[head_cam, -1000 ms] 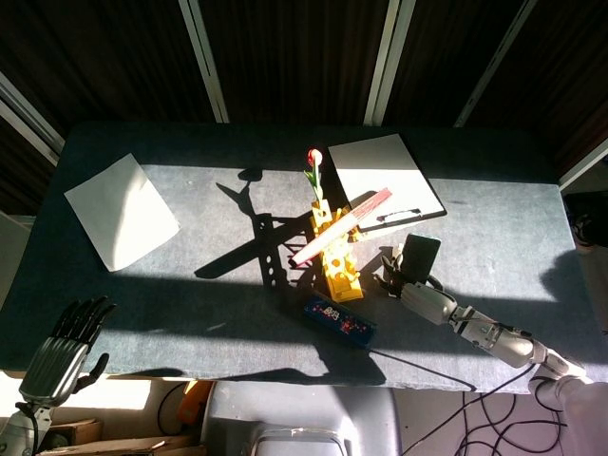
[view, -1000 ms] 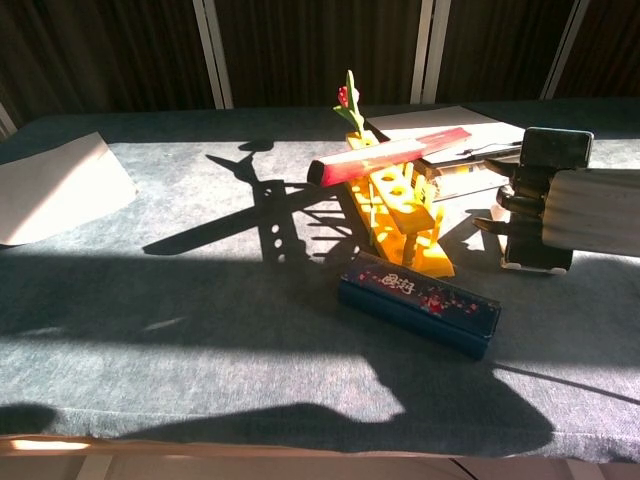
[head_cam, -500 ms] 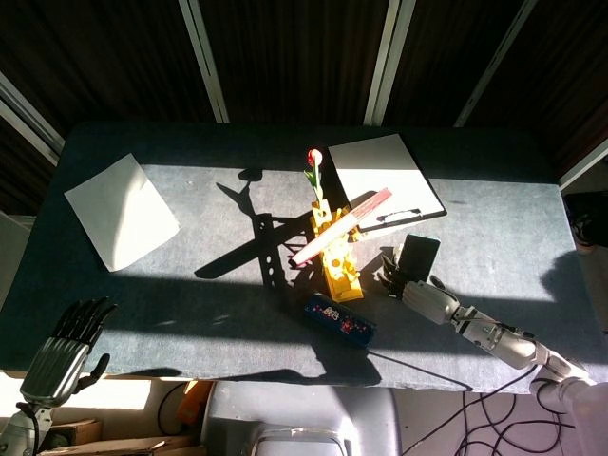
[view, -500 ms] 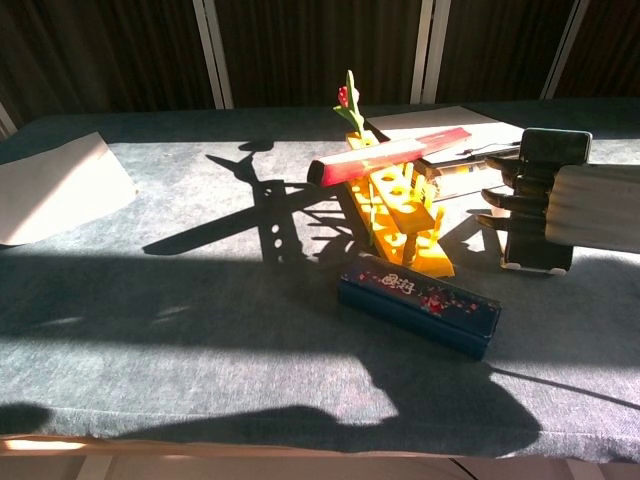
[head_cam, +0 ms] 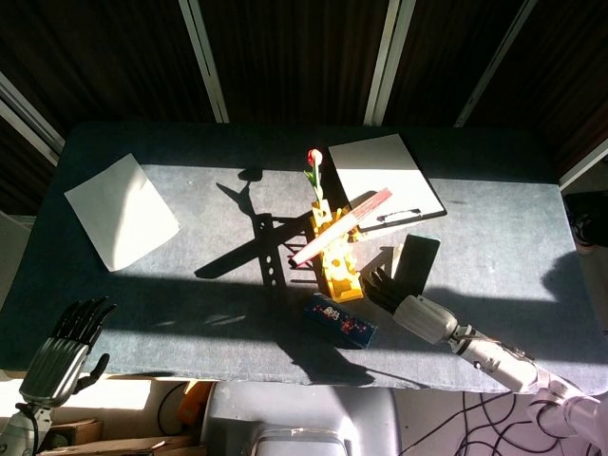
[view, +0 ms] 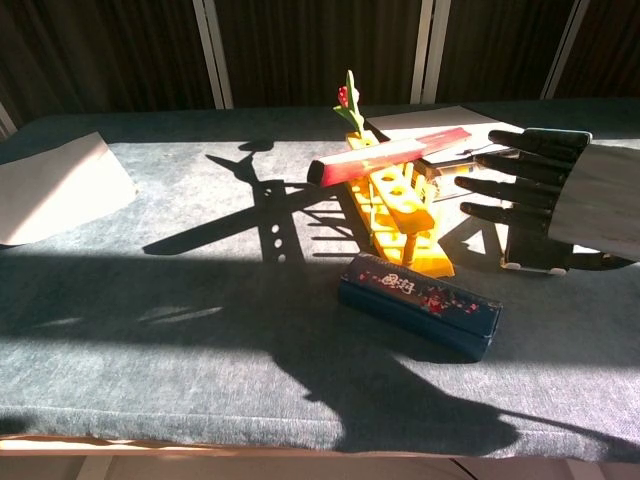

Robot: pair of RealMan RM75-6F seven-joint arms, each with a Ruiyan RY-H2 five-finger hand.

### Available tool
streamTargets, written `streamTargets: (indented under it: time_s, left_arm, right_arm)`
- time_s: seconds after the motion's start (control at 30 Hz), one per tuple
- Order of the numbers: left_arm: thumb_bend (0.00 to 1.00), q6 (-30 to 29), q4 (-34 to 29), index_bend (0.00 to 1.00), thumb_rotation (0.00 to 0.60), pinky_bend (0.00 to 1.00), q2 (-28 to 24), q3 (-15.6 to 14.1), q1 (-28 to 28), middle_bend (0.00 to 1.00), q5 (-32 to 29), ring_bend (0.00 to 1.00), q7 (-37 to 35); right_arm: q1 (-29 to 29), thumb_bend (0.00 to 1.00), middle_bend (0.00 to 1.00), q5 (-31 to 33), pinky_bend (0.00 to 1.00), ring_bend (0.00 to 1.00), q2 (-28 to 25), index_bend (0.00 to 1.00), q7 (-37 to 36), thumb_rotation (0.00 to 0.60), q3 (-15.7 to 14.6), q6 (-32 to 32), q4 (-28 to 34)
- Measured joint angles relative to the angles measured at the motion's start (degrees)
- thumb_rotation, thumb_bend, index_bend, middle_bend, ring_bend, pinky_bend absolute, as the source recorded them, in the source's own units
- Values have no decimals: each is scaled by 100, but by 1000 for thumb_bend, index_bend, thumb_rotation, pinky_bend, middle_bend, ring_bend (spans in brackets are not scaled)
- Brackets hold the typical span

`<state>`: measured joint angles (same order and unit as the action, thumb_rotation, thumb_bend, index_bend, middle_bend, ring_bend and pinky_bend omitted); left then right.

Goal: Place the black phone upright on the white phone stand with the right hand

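**Phone released, right hand backing off**

I've let go: my right hand (view: pixel 540 190), which was wrapped around the black phone (head_cam: pixel 416 265) a second ago, has pulled back toward me with fingers spread and nothing in them. The phone stands propped just beyond the fingertips; only a sliver of the white phone stand (view: pixel 512 265) shows at its base. I judge the placement done.

Count: one phone, one stand, one yellow rack (head_cam: pixel 337 266), one blue box (head_cam: pixel 339 320), one clipboard (head_cam: pixel 385 179), one loose paper sheet (head_cam: pixel 121 210). My left hand (head_cam: pixel 65 345) idles open, far off.
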<state>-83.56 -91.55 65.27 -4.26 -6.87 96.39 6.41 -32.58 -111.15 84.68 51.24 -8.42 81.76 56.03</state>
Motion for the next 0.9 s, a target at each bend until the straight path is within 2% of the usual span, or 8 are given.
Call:
streamTargets:
  time_s: [0.17, 0.37, 0.47, 0.6, 0.77, 0.9]
  left_arm:
    - [406, -48, 7, 0, 600, 34, -5, 11, 24, 0, -9, 0, -15]
    - [404, -99, 26, 0, 600, 34, 10, 41, 40, 0, -26, 0, -8]
    - [405, -155, 37, 0, 600, 35, 22, 89, 62, 0, -87, 0, -7]
    - [404, -239, 79, 0, 600, 35, 76, 149, 80, 0, -115, 0, -2]
    - [404, -312, 183, 0, 600, 32, 188, 216, 93, 0, -145, 0, 83]
    - [403, -188, 157, 0, 600, 31, 219, 264, 82, 0, -328, 0, 214]
  right_arm:
    - [493, 314, 0, 286, 0, 0, -179, 0, -478, 475, 87, 563, 1122]
    - [1239, 313, 0, 1043, 0, 0, -534, 0, -812, 511, 77, 807, 2515]
    - [1538, 313, 0, 1466, 0, 0, -720, 0, -1070, 521, 63, 862, 2954]
    - [1871, 313, 0, 1862, 0, 0, -830, 0, -1968, 523, 169, 1097, 3119]
    - [2207, 314, 0, 2243, 0, 0, -892, 0, -3316, 523, 355, 1209, 2933]
    - [2339, 313, 0, 2472, 0, 0, -979, 0, -3817, 522, 533, 1021, 2752]
